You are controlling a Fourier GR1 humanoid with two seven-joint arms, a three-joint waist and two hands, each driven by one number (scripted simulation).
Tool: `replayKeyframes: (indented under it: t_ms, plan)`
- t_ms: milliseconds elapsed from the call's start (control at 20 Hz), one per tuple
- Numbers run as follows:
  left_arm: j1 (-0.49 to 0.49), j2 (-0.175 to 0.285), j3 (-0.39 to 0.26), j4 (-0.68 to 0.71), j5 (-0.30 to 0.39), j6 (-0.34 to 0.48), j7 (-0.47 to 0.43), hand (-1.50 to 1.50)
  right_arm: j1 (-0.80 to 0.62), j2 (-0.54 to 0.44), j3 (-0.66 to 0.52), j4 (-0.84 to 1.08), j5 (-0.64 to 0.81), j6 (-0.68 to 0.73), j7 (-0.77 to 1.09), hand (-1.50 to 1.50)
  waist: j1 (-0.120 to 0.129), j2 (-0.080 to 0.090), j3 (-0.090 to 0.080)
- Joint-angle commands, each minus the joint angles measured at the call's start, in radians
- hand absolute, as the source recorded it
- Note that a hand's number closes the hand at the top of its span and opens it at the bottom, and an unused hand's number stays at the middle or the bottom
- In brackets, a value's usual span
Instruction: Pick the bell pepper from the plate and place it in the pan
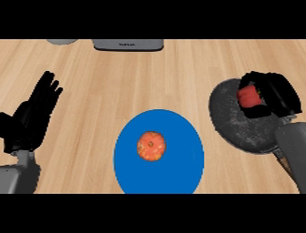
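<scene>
A blue plate (182, 168) lies at the centre front of the wooden counter, with an orange round vegetable (151, 145) sitting on it. At the right is a dark grey pan (231, 119). My right hand (277, 96) hovers over the pan, its fingers curled round a red bell pepper (249, 95) that shows at the hand's left side. My left hand (28, 116) stays open at the left, fingers up, away from the plate.
A grey appliance (128, 44) stands at the counter's far edge, with a pale round object (62, 42) to its left. Bare wood lies between the left hand and the plate.
</scene>
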Motion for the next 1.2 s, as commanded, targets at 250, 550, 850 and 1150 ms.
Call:
replayKeyframes:
  t_ms: [250, 550, 850, 1150]
  plan:
    - [-0.040, -0.030, -0.015, 0.018, -0.037, 0.032, 0.013, 0.00, -0.177, 0.011, -0.108, 0.412, -0.061, 0.066, -0.023, -1.50, 0.000, 0.000, 0.000]
    - [-0.044, -0.004, 0.007, -0.023, -0.033, 0.024, 0.059, 0.00, -0.185, -0.016, -0.218, 0.491, -0.187, 0.054, -0.231, -1.50, -0.003, -0.001, 0.001]
    - [0.044, -0.015, 0.005, -0.036, -0.033, 0.009, 0.014, 0.00, -0.176, -0.065, -0.383, 0.463, -0.413, 0.244, -0.271, -1.50, -0.016, -0.008, 0.000]
    - [0.033, -0.040, -0.007, -0.004, -0.053, 0.019, -0.024, 0.00, -0.100, -0.251, -0.512, 0.543, -0.572, 0.524, -0.406, -1.50, -0.025, -0.004, 0.000]
